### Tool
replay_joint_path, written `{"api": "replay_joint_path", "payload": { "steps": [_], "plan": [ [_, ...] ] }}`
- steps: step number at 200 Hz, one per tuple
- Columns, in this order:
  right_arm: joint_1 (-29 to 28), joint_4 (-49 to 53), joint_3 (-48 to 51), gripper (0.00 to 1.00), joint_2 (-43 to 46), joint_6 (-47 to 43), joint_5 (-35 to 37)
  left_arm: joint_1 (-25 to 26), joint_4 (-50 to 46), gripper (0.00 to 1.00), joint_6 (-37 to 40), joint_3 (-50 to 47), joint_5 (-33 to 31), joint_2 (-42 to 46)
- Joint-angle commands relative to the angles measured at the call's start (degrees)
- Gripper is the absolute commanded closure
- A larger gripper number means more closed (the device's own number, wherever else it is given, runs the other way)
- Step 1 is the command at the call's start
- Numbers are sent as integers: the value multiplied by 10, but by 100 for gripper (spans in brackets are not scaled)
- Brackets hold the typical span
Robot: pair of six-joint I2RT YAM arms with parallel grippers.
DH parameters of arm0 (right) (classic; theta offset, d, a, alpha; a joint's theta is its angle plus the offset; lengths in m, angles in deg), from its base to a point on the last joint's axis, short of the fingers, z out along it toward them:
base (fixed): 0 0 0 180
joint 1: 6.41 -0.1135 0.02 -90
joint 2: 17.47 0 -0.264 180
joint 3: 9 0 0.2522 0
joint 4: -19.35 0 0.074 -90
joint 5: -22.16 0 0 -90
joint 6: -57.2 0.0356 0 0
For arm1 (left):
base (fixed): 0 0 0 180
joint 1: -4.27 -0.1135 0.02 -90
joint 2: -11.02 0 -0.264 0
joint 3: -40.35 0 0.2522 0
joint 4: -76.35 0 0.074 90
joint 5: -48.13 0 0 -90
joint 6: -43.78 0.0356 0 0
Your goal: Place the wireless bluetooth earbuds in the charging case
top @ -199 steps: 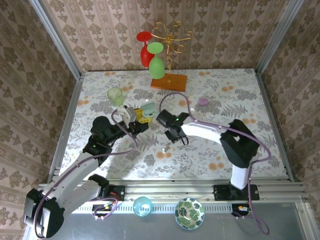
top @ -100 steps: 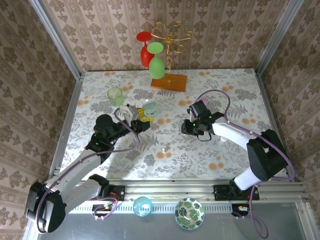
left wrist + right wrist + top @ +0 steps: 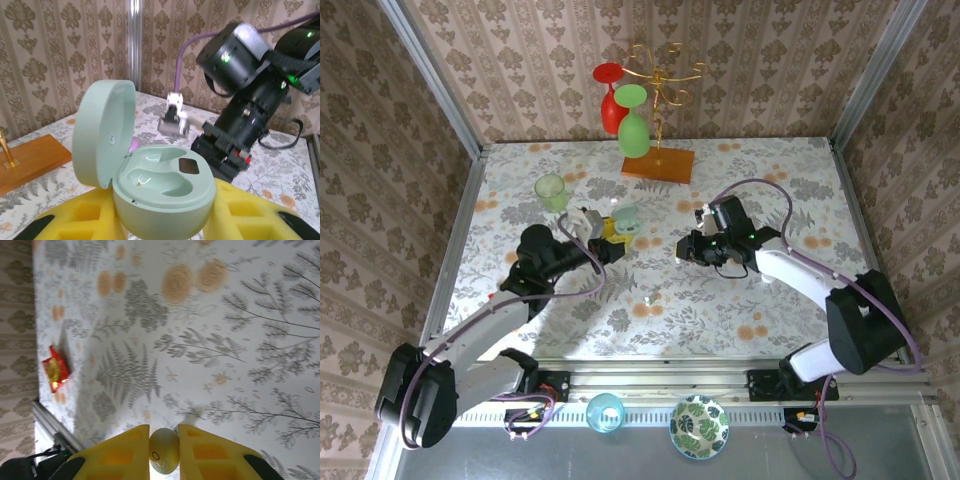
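My left gripper (image 3: 610, 232) is shut on the mint-green charging case (image 3: 162, 197). The case sits upright between the yellow fingers (image 3: 245, 215) with its lid (image 3: 102, 132) swung open and both wells empty. In the top view the case (image 3: 623, 215) is left of centre. My right gripper (image 3: 164, 449) is shut on one pale earbud (image 3: 164, 452), pinched between its yellow fingertips above the table. In the top view the right gripper (image 3: 685, 250) hangs a short way right of the case. Another tiny earbud (image 3: 647, 298) lies loose on the table, nearer than both grippers.
A green cup (image 3: 551, 190) stands behind the left arm. At the back, a wooden-based rack (image 3: 657, 165) holds a red glass (image 3: 609, 100) and a green glass (image 3: 633, 125). A red packet (image 3: 55, 371) lies by the table edge. A blue cup (image 3: 605, 412) and a patterned bowl (image 3: 699, 426) sit below the rail.
My right arm swung its elbow out to the right and drew the gripper away from the case, then eased slightly back. The left gripper nudged the case a little to the right.
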State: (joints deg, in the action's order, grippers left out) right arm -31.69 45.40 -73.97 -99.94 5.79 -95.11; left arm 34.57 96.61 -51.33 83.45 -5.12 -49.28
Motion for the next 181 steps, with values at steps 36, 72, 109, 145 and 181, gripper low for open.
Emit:
{"api": "replay_joint_path", "payload": {
  "steps": [36, 72, 109, 145, 181],
  "plan": [
    [-17, -14, -27, 85, 128, -84, -86, -1, 35, 77, 7, 22, 114, -41],
    [-46, -13, -64, 87, 150, -128, -115, 7, 50, 77, -8, 35, 177, -67],
    [-80, 2, -99, 87, 138, -159, -118, 15, 54, 77, -9, 41, 218, -75],
    [-89, 12, -104, 87, 131, -169, -109, 20, 65, 77, -14, 36, 230, -68],
    [-89, 24, -99, 86, 135, -175, -100, 21, 86, 77, -23, 32, 227, -62]
  ]
}}
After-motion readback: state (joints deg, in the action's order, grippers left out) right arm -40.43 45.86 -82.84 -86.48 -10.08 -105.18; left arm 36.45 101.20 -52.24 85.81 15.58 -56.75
